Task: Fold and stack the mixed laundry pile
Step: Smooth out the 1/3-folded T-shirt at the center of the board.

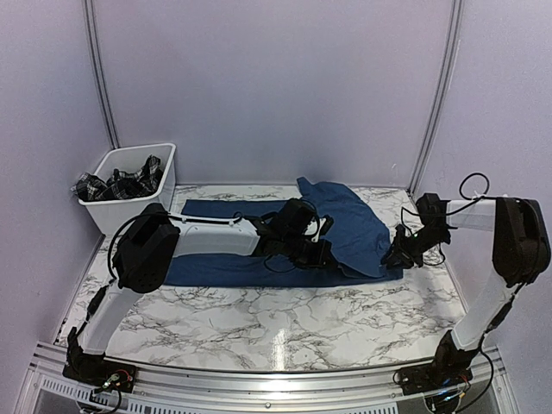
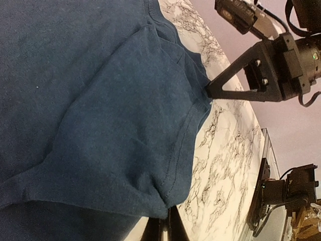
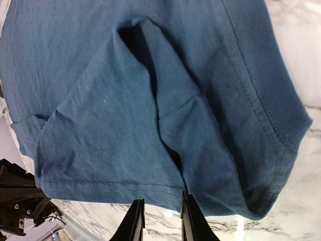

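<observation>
The navy blue t-shirt [image 1: 345,224] lies spread on the marble table, its right part folded over in a raised flap. My left gripper [image 1: 321,256] reaches across the shirt. In the left wrist view its fingers [image 2: 164,226] are pressed together on a pinched fold of the shirt's hem [image 2: 170,201]. My right gripper [image 1: 398,256] is at the shirt's lower right corner. In the right wrist view it [image 3: 161,221] is open just off the hem [image 3: 125,186], with marble showing between the fingers. The black-and-white plaid garment [image 1: 121,183] lies in the bin.
A white plastic bin [image 1: 112,214] stands at the back left, off the table's corner. Bare marble [image 1: 276,319] lies in front of the shirt. The right gripper's finger [image 2: 215,90] touches the shirt's edge in the left wrist view. Walls close in on both sides.
</observation>
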Controlling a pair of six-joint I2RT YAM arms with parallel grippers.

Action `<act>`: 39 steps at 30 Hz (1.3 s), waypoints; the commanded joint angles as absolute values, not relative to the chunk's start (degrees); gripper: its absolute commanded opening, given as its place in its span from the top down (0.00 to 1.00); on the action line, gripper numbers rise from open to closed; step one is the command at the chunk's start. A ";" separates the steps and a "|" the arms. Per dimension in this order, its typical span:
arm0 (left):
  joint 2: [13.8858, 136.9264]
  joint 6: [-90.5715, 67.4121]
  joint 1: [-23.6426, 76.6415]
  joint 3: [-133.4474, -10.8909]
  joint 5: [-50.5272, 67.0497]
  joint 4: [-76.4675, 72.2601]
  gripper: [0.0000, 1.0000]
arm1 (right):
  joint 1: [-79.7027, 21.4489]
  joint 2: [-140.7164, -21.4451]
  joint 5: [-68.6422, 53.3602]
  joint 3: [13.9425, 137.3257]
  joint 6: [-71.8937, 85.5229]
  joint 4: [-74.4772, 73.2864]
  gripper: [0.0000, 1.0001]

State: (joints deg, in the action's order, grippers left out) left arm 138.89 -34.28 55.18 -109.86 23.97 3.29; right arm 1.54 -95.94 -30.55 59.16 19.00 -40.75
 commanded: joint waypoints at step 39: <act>137.55 -35.24 53.74 -109.70 23.75 0.99 1.00 | 1.01 -97.21 -31.83 64.83 18.45 -42.26 1.00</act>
